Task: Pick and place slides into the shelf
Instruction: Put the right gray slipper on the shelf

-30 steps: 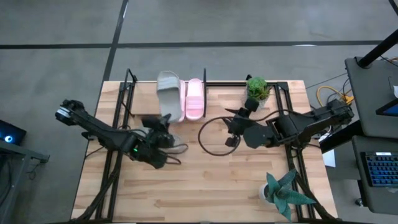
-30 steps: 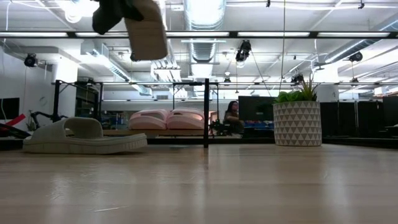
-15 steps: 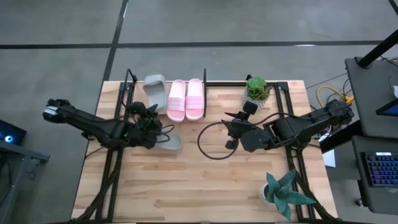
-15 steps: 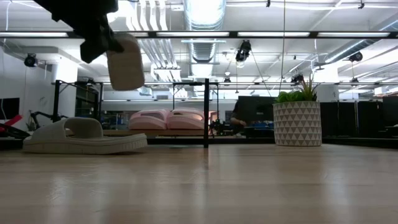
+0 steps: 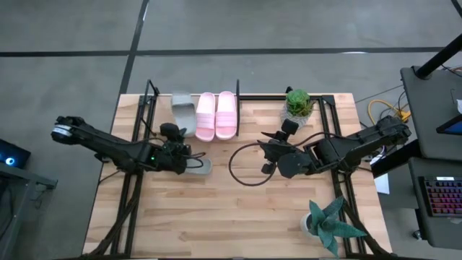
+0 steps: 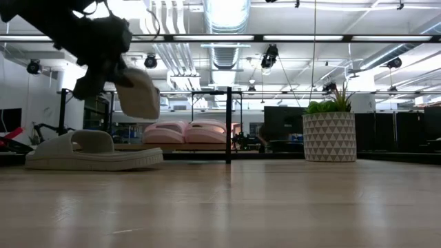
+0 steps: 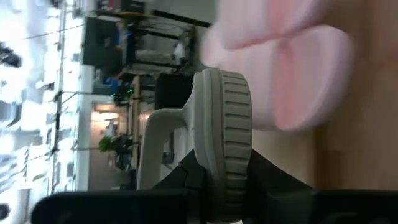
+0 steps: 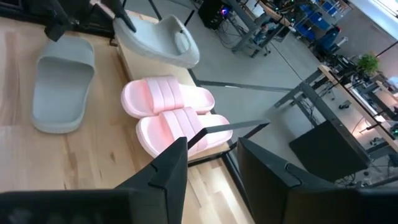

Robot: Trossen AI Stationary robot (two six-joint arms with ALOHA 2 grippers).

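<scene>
My left gripper [image 5: 180,139] is shut on a grey-green slide [image 5: 183,110] and carries it in the air over the left part of the shelf [image 5: 237,90], beside the two pale pink slides [image 5: 216,115] that lie flat, side by side, on the shelf board. In the low view the carried slide [image 6: 138,93] hangs above the second grey-green slide [image 6: 93,151], which rests on its sole on the table [image 5: 199,165]. My right gripper [image 8: 214,168] waits open at mid-table [image 5: 267,153], pointing toward the shelf. My left gripper pinches the near end of the slide's sole [image 7: 219,186] between its two fingers, one finger [image 7: 177,183] on the footbed side and one [image 7: 270,183] on the underside. It comes from the table's left side. The slide is lifted clear and tilted, its free end slanting downward [image 6: 141,107].
A potted plant [image 5: 299,102] stands at the far right of the table and a spiky one [image 5: 328,224] at the near right corner. A loop of black cable [image 5: 242,165] hangs over mid-table. Black frame rails [image 5: 133,195] run along the table's left and right sides.
My left gripper has carried the grey-green slide from above the pink slides toward the table's left and far edge, then down, so it now hangs lower over the shelf's left part. The right arm has come down slightly.
</scene>
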